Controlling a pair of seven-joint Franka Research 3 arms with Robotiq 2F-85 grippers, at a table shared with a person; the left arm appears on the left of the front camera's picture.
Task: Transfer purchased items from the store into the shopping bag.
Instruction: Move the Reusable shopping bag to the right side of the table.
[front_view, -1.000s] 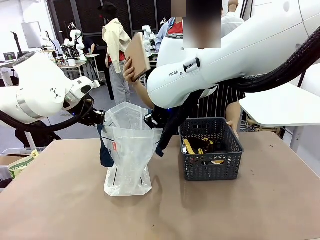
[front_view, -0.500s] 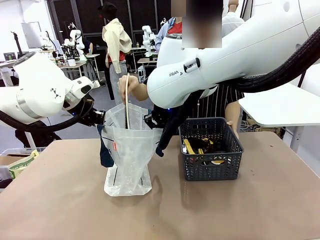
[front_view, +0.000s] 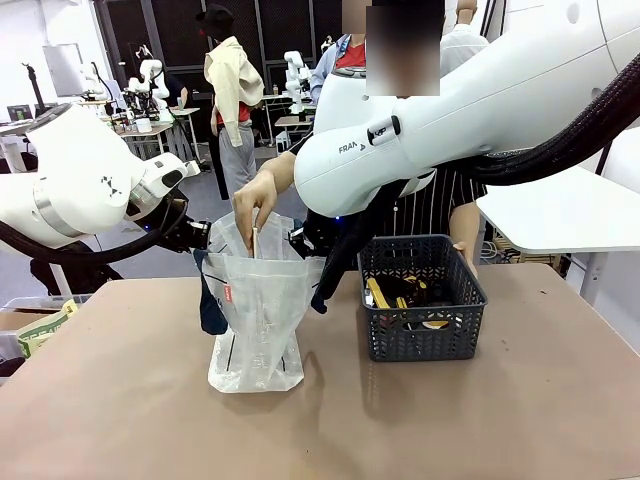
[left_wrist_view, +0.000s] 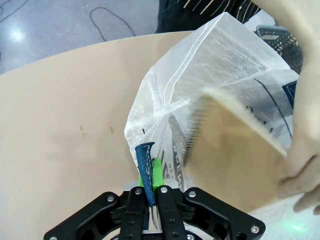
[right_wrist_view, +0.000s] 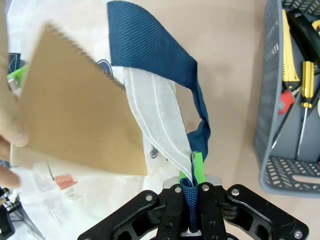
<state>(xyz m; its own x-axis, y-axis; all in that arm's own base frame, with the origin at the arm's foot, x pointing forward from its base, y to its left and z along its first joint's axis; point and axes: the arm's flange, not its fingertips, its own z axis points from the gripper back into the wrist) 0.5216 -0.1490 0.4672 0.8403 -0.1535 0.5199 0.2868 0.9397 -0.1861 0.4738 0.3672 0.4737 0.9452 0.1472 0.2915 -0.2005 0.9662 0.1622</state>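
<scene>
The shopping bag (front_view: 255, 305), translucent with navy strap handles, stands open on the table. My left gripper (front_view: 196, 236) is shut on its left handle strap (left_wrist_view: 144, 161), and the left gripper (left_wrist_view: 149, 189) shows its green pads pinching it. My right gripper (front_view: 305, 242) is shut on the right handle strap (right_wrist_view: 150, 50), which runs between the fingers of the right gripper (right_wrist_view: 191, 189). A person's hand (front_view: 256, 197) lowers a flat brown item (left_wrist_view: 235, 150) into the bag's mouth; the same brown item (right_wrist_view: 75, 115) shows from the other side. The store, a dark grey basket (front_view: 420, 340), holds yellow-handled pieces (right_wrist_view: 290, 55).
The basket (right_wrist_view: 272, 115) stands just right of the bag, close to my right arm (front_view: 450, 110). A person stands at the far side behind the basket. Bare table (front_view: 450, 430) lies in front of both. A small carton (front_view: 40, 325) sits off the left edge.
The person's hand has carried the flat brown item down from above the bag into its open mouth. Both grippers have stayed where they were, holding the handles.
</scene>
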